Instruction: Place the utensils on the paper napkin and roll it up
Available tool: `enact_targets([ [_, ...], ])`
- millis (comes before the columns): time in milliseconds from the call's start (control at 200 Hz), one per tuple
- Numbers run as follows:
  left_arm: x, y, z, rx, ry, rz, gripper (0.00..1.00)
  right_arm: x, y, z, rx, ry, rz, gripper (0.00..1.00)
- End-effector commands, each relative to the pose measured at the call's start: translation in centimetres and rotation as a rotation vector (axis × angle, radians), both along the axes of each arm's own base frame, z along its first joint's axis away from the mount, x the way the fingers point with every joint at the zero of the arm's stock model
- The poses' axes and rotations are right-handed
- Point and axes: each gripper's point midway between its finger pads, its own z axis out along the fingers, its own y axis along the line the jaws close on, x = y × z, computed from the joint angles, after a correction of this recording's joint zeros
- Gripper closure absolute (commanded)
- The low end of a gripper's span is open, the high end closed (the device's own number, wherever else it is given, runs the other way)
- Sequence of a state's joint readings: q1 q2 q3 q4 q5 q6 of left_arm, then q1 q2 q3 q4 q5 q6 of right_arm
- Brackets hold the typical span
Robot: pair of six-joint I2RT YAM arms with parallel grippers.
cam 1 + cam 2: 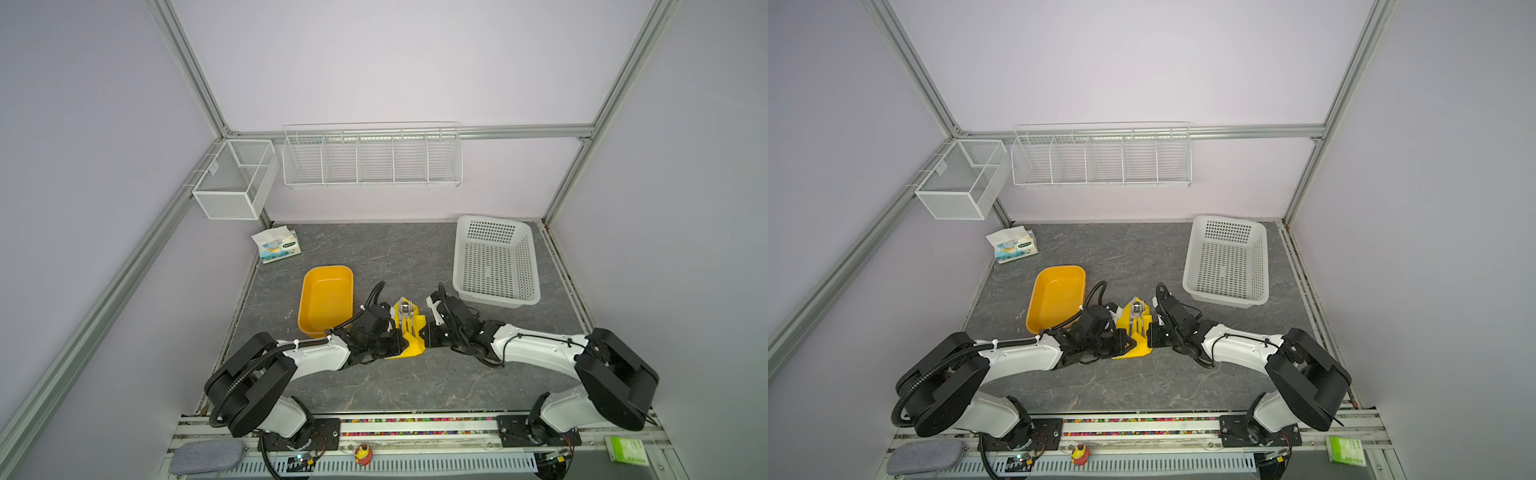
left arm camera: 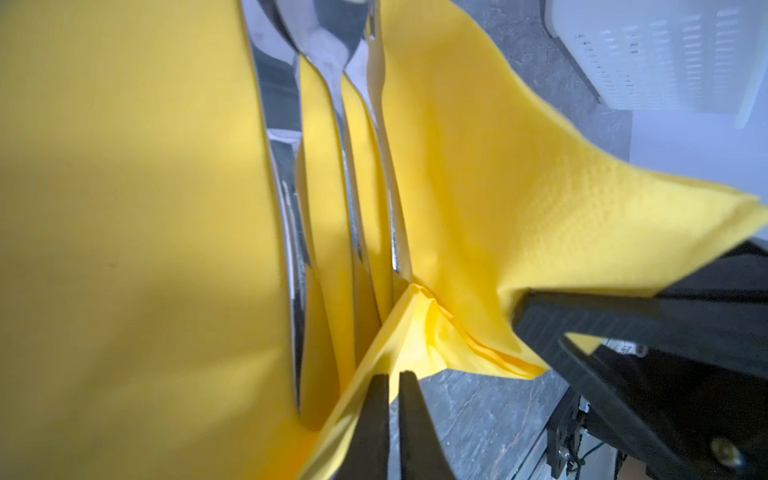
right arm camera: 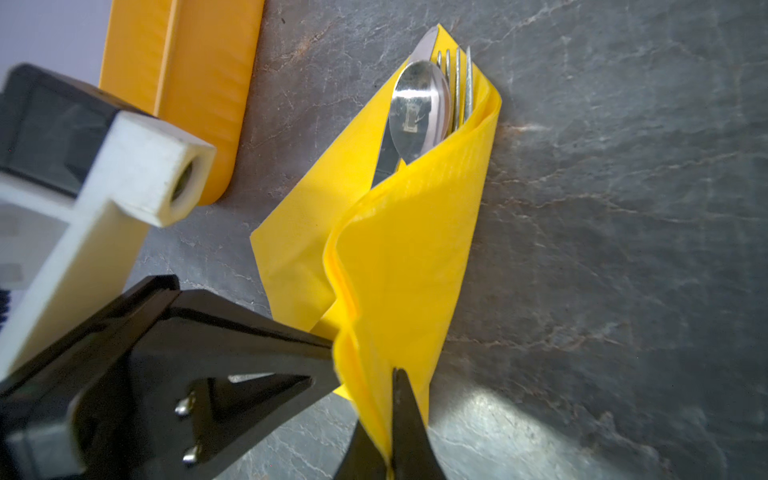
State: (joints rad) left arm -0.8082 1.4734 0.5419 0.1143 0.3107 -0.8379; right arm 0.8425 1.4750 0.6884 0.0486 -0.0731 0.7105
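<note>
Overhead, in both top views, the napkin (image 1: 413,351) lies on the table (image 1: 415,257) between the two arms, just right of the tray (image 1: 328,269), with the utensils (image 1: 407,312) bedded in it. Their long axis runs away from the robot's base, heads toward the table's far side and handles toward the base. The left gripper (image 1: 397,345) and right gripper (image 1: 429,338) meet at the near end, one on each side, which I judge lets the paper be lifted and wrapped round the handles without shifting the metal. From the left wrist, three handles lie side by side in yellow troughs, and the flap on the right arm's side stands raised, caught by that arm's black finger. The left fingers (image 2: 374,419) are drawn nearly together with a thin slit between them, tips at the folded near corner; whether paper is caught in the slit I cannot tell. From the right wrist, the right fingers (image 3: 409,428) pinch the napkin's near edge, paper running down between them. That flap crosses the handles as a pocket, from which a spoon (image 3: 419,108), fork tines (image 3: 457,79) and a knife blade (image 3: 428,39) point away from the gripper. By my judgement the placing is done and the rolling only begun: the other half lies flat.
</note>
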Motion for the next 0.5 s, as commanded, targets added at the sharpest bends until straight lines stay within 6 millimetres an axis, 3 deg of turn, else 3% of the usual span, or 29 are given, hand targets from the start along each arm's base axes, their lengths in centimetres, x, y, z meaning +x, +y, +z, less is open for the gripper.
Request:
enact_targets([
  [0,-0.5,0.9,-1.4,0.035,0.039,0.02,0.91,0.1,0.5,0.2,-0.007,-0.003,-0.004,0.93],
  [495,0.0,1.6,-2.5,0.058,0.057,0.073,0.91,-0.7,1.3,-0.6,-0.165,-0.054,0.05,0.92],
])
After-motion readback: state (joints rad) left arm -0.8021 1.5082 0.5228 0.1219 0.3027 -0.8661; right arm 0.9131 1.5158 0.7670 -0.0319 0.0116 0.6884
